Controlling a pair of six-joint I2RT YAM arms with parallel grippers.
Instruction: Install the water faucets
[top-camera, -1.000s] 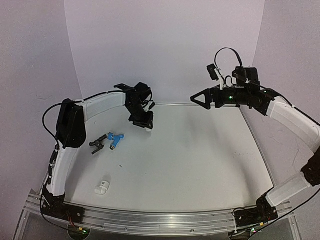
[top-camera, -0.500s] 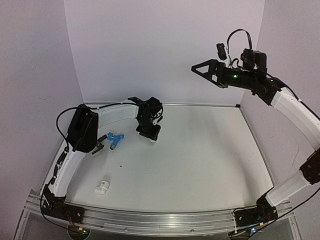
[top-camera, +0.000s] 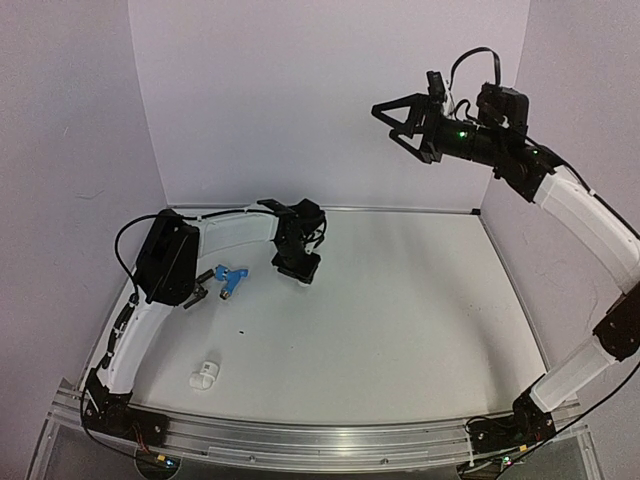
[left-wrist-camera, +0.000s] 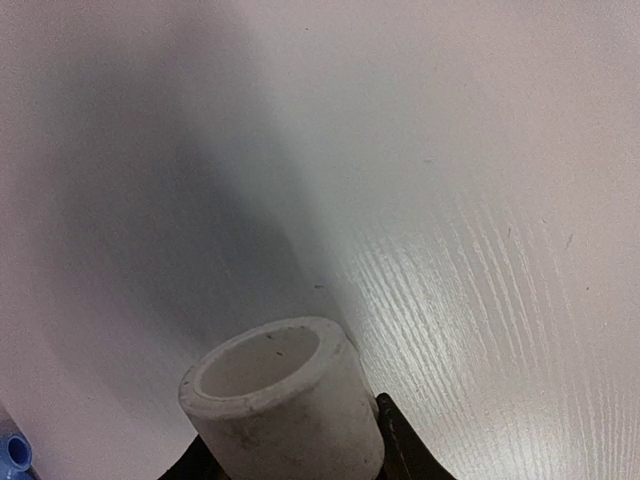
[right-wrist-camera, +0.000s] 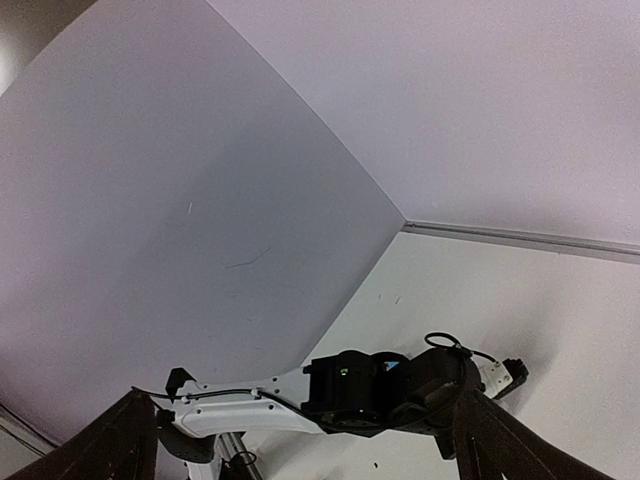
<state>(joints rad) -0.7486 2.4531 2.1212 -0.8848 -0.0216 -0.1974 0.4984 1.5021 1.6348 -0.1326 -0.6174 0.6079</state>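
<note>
Tap (top-camera: 232, 281) lies just left of L claw (top-camera: 297, 272), axis unclear; L nearer, clamped on white fitting (left-wrist-camera: 285, 400). R claw (top-camera: 400, 130) open, raised far.

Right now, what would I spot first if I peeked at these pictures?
Probably the right gripper, open and raised high in the air on the right. Next comes the bright blue faucet lying at the left of the table, and the white pipe fitting pinched in the left gripper just to its right.
</note>
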